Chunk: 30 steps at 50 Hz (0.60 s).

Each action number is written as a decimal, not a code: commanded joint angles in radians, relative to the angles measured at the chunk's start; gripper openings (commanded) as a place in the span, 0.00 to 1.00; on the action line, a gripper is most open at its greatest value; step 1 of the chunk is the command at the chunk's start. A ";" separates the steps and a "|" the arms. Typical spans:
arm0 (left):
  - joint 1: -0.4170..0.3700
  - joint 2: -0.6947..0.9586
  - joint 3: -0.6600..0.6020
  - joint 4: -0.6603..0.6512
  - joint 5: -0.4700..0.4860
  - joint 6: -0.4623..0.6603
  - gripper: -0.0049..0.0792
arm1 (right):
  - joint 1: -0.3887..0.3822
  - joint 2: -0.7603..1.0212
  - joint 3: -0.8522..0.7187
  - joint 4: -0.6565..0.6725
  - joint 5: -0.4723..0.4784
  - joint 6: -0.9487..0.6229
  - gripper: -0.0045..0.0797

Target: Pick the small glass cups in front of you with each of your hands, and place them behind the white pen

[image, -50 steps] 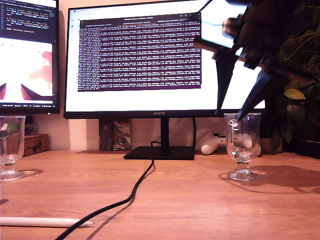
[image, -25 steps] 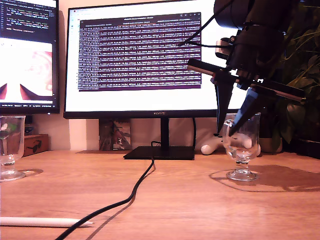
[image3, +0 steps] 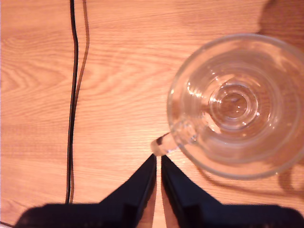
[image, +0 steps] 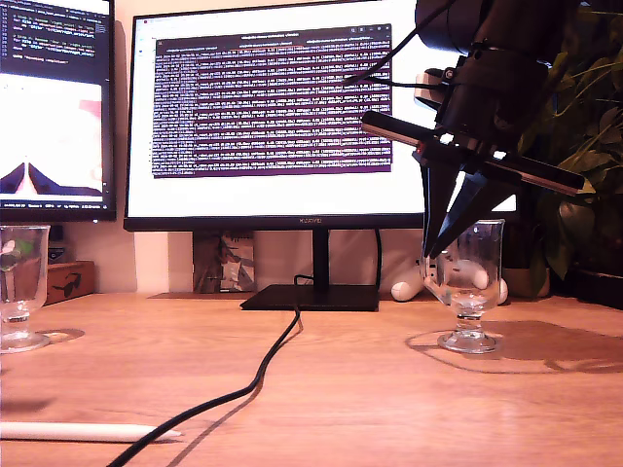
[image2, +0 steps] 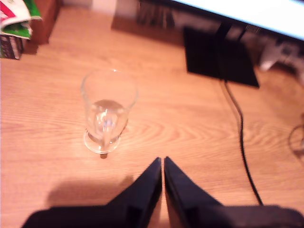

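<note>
On the exterior view's left edge a small clear glass cup (image: pixel 19 287) with a short stem and round foot stands upright on the wooden tabletop (image: pixel 350 389). My first hand (image2: pixel 163 161) hangs above and apart from this cup (image2: pixel 107 111), its two black pointed fingers pressed together with nothing between them; this hand does not show in the exterior view. Near the exterior view's lower left corner the long slim white pen (image: pixel 88 431) lies flat on the tabletop, well in front of that cup. A black cable (image: pixel 248 384) crosses the pen's tapered tip and runs back to the black monitor stand (image: pixel 311 297), under a wide screen (image: pixel 273 117) filled with text.

On the exterior view's right the matching clear glass cup with a loop handle (image: pixel 471 282) stands upright. My second hand (image: pixel 435 251) hangs over it, fingers pointing down and meeting at the tips beside the cup's handle side. From its own camera, this hand (image3: pixel 158 157) has its fingers almost together, holding nothing, with the tips just beside the end of the cup's handle (image3: pixel 166 142); whether they touch it I cannot tell. The cup (image3: pixel 237 102) is seen from straight above, and the cable (image3: pixel 72 95) lies well apart from it.
</note>
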 commanded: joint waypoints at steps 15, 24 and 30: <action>-0.003 0.196 0.128 -0.022 0.002 0.076 0.04 | -0.002 0.006 0.017 0.002 -0.002 -0.016 0.11; -0.003 0.205 0.129 -0.015 0.001 0.077 0.04 | -0.002 0.006 0.017 0.005 -0.010 0.029 0.31; -0.003 0.206 0.128 -0.016 0.001 0.092 0.04 | -0.003 0.006 0.017 0.029 -0.009 0.066 0.31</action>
